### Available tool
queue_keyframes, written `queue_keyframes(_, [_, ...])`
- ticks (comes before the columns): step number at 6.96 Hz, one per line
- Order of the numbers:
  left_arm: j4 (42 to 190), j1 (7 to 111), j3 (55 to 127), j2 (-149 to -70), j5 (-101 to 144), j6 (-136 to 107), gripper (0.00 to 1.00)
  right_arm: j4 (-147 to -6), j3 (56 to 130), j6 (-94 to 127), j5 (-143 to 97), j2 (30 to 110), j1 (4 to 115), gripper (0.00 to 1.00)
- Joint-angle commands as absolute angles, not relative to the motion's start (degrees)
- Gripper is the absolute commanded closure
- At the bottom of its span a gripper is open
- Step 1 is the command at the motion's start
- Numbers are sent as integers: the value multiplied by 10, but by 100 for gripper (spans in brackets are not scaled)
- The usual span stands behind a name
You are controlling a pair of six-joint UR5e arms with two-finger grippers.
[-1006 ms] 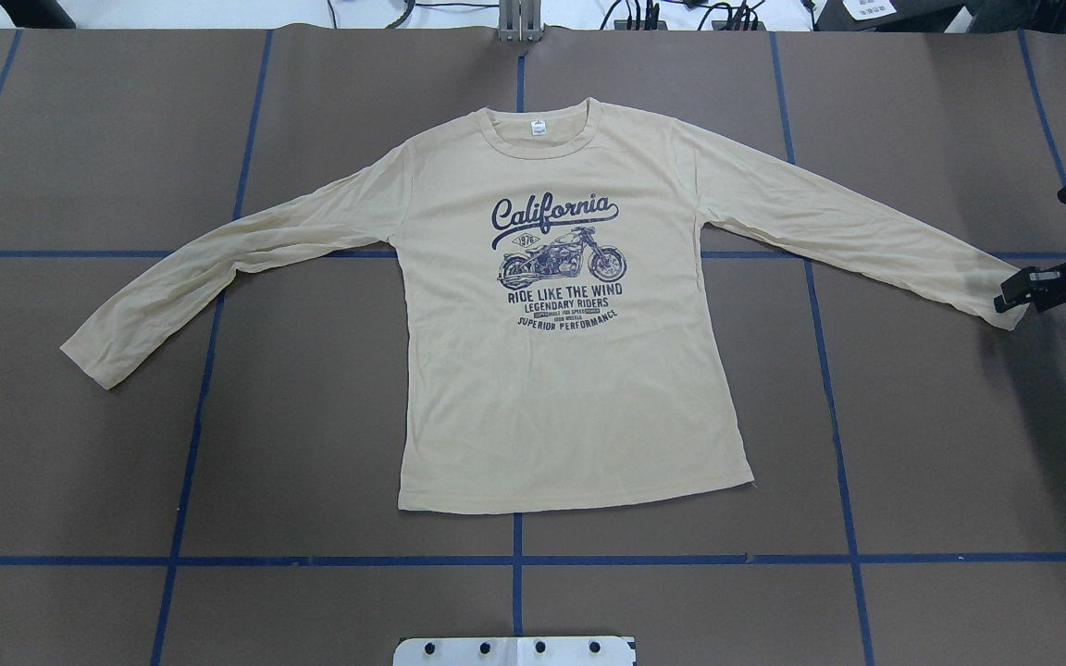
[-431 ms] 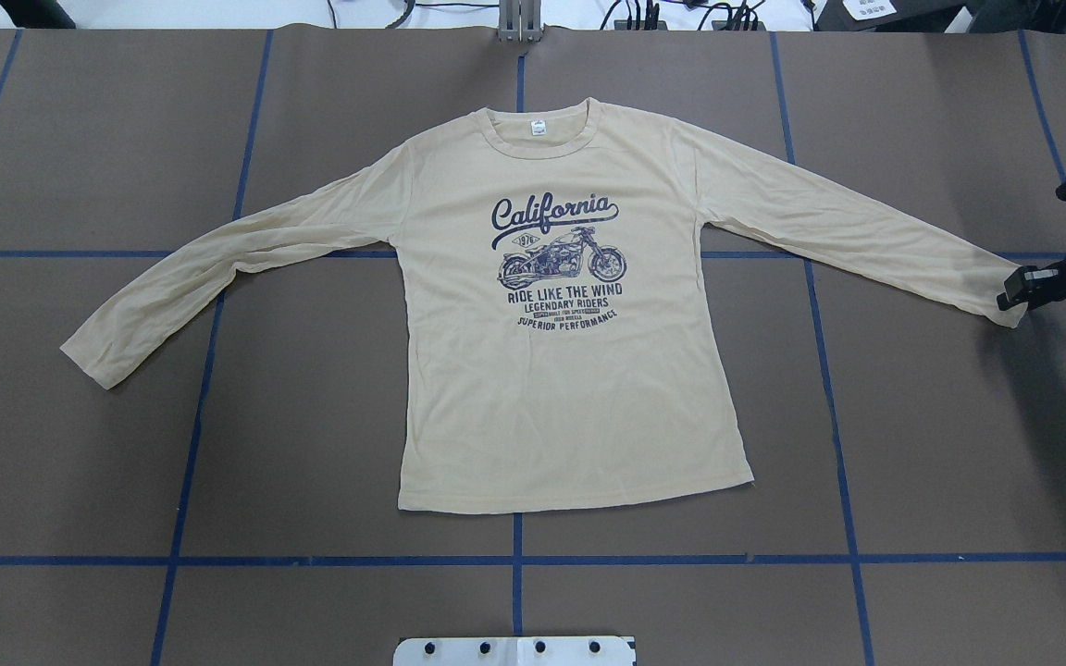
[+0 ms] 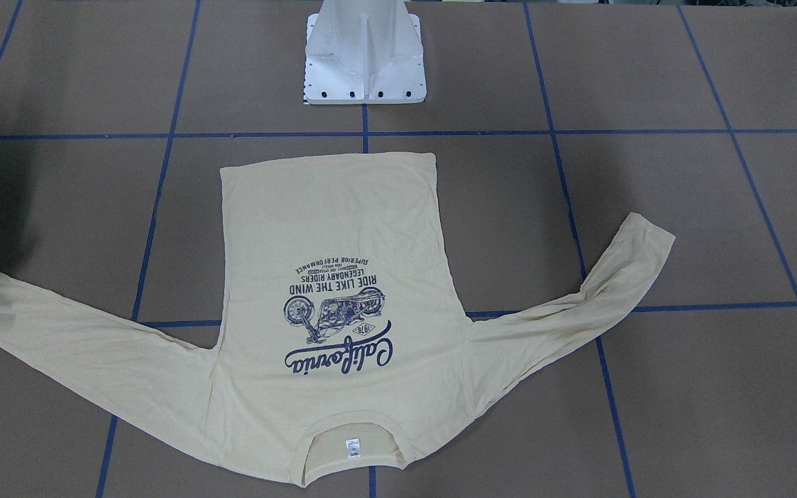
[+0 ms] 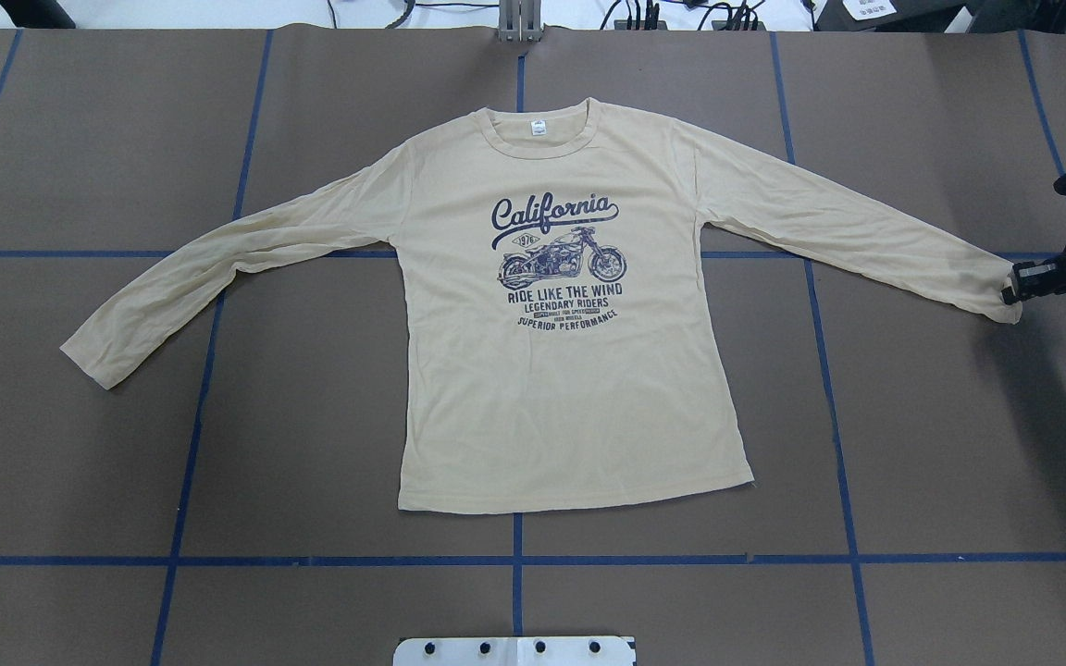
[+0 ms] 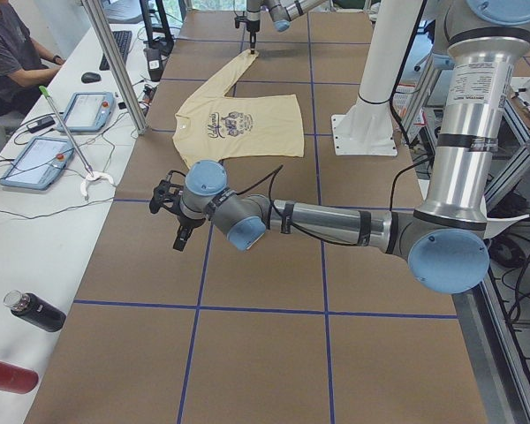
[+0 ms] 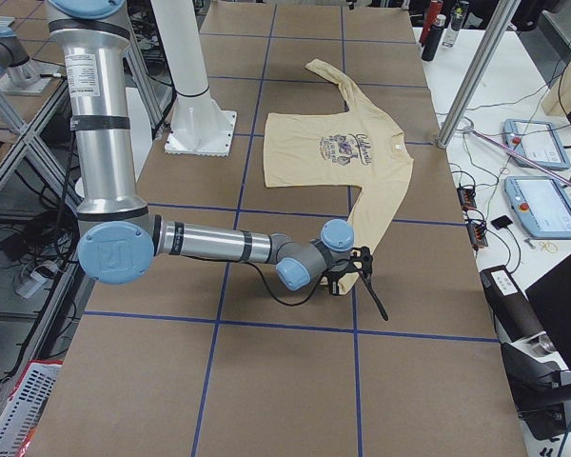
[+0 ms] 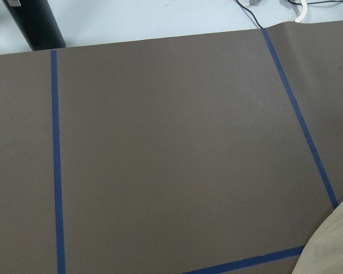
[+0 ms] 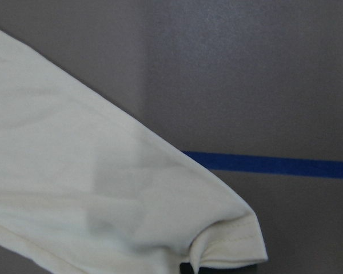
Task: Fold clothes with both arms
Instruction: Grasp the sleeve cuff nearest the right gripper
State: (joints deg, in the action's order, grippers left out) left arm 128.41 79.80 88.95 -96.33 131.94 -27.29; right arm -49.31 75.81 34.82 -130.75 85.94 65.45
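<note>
One T-shirt [image 4: 570,388] flat; right tool [image 4: 1014,289] at cuff [image 4: 994,298]

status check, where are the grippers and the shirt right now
Right gripper at its sleeve cuff, grip unclear. Left gripper over the table, short of the other sleeve. Shirt flat, print up, unfolded. Nothing seen in the way.

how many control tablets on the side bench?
2. The near tablet and the far tablet lie side by side on the white bench. The far one is closer to the metal pole. More may lie out of frame.
</note>
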Motion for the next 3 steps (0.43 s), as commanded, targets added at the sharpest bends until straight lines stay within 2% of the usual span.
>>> queue_keyframes(1, [1284,798,889,-963,1320,-273,0,-495,779,354,-1312,853,668,100])
queue_keyframes(3, [1284,798,888,-963,1320,-273,0,-494,809,389,-1407,830,709,100])
